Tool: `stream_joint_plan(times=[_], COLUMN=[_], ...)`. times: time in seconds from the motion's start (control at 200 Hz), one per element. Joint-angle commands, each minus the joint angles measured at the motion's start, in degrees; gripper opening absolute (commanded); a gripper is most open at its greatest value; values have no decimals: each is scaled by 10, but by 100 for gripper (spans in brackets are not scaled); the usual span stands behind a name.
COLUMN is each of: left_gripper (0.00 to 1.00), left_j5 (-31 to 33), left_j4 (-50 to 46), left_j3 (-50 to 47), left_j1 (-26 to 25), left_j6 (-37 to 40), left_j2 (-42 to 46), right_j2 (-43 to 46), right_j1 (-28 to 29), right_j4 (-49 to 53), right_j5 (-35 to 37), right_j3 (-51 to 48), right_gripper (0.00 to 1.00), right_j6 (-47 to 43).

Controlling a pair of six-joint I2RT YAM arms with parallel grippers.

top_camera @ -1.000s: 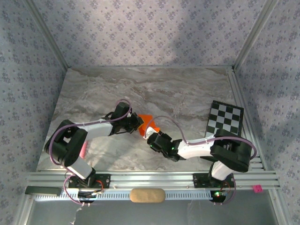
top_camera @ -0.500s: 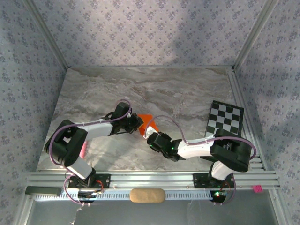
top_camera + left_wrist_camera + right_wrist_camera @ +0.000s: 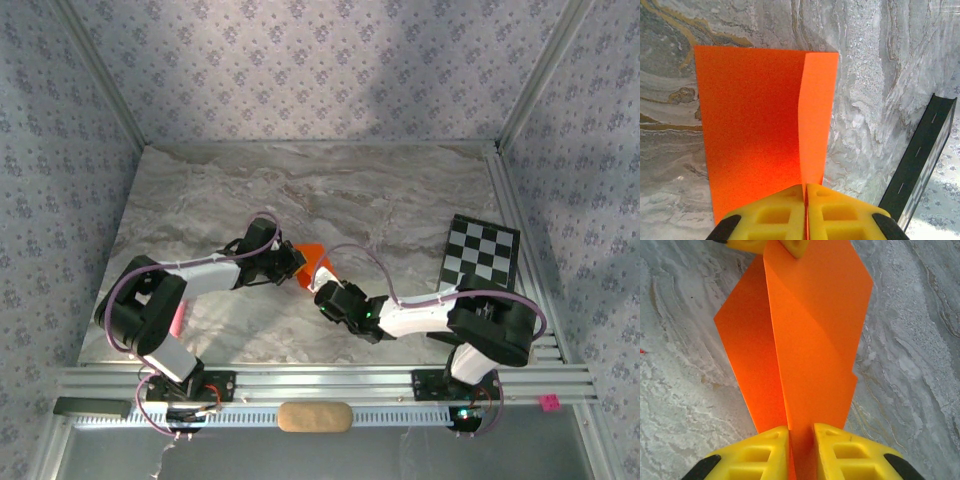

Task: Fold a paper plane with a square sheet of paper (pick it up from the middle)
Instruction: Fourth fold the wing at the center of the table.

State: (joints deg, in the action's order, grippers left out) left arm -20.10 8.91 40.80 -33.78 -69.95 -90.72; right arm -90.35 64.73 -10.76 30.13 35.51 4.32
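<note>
clamping the paper mid-table: left gripper, right gripper still closing, one per end; open marble around, checkerboard far right.

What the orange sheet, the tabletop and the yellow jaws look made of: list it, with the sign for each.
Orange sheet: thin matte paper, probably; it holds sharp creases.
Tabletop: marble-look grey surface, veined; stone or a printed laminate, cannot tell.
Yellow jaws: likely moulded plastic, matte, with recessed pockets.
</note>
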Motion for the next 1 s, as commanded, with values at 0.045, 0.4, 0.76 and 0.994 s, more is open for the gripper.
stream_joint_plan(times=[0.045, 0.4, 0.76, 0.994], left_gripper=[10, 8, 7, 10], left_j5=[0, 0, 1, 2], left_j4=[-12, -12, -12, -16], left_j3=[16, 18, 17, 19], left_j1=[-2, -2, -3, -1], left_j6=[3, 3, 3, 8], left_j2=[19, 19, 20, 24], right_j2=[-9, -13, -8, -11], right_j1=[-5, -7, -14, -26], right_j4=[7, -1, -6, -7], right_j5=[-5, -2, -23, -49], right_j3=[4, 1, -1, 1], right_gripper=[20, 22, 8, 2], right_j6=[19, 24, 33, 49])
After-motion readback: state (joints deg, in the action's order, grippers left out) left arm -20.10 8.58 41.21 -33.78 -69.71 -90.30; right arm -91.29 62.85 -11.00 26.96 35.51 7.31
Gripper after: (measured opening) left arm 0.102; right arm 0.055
